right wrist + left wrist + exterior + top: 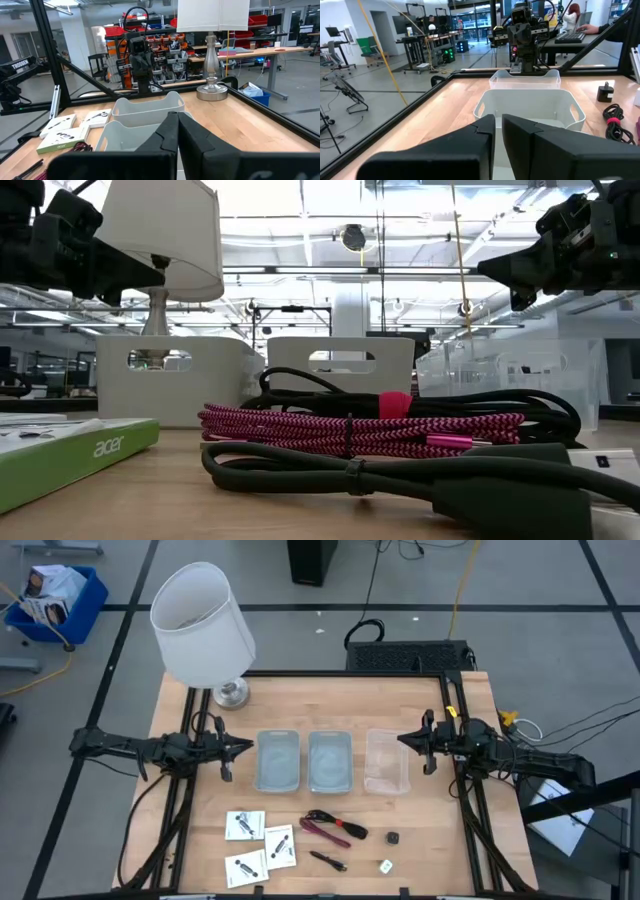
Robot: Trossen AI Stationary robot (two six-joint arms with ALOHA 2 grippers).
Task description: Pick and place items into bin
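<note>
Landmark: we take the middle bin (329, 761), one of three in a row.
Left gripper (246, 748): beside the left bin (278, 760), above the table; we see its fingers nearly together, holding nothing.
Right gripper (404, 739): beside the clear bin (387, 761), fingers fully together, empty.
Packets (260, 845): on the table nearer the front edge than the landmark, leftward.
Cable bundle (334, 828): just before the landmark.
Short black cable: before the cable bundle.
Cubes (393, 838): front-right of the landmark.

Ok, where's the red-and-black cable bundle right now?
In the high view the cable bundle lies on the table's near part, just below the middle bin, between the white packets and the small black cube.
</note>
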